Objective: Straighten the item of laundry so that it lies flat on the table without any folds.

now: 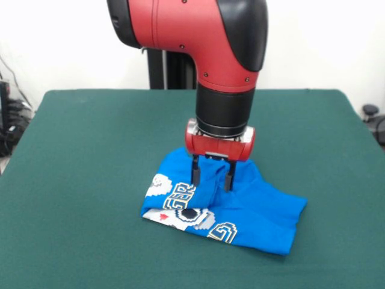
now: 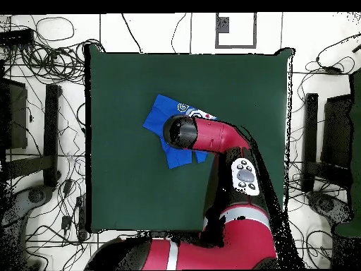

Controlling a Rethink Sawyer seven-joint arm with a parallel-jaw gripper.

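Laundry-straightening, grasp step: gripper (image 1: pixel 213 176), fingers spread apart, stands down on the crumpled middle of the blue T-shirt (image 1: pixel 264 211), apparently with a raised fold between them and not yet pinched. Shirt lies bunched near the centre of the table (image 1: pixel 78 156); next, closing and drawing the fold outward

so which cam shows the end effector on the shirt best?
Front view: the end effector reaches down onto the crumpled blue shirt, fingers apart with fabric between them. In the overhead view the arm hides it; only shirt edges show.
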